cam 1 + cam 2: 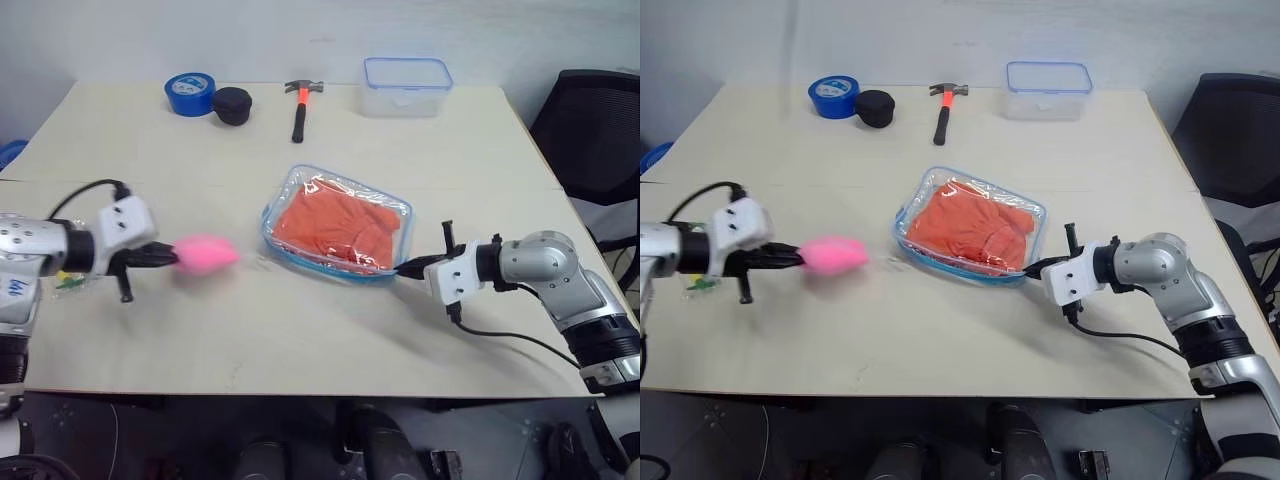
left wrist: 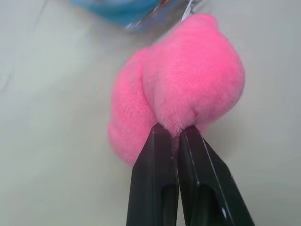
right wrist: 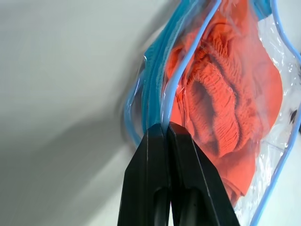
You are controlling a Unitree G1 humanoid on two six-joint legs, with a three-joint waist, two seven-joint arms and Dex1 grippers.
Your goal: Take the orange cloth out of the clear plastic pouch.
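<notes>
The clear plastic pouch with light blue trim lies near the middle of the table, and the orange cloth sits crumpled inside it. My right gripper is shut on the pouch's blue edge at its near right corner. A pink plush toy hangs just above the table to the left of the pouch, pinched by my left gripper. In the left wrist view the black fingers close on the plush's lower fold.
At the table's far edge stand a blue tape roll, a black round object, a hammer with an orange-and-black handle, and a rigid clear box with a blue-rimmed lid. A black chair stands at the right.
</notes>
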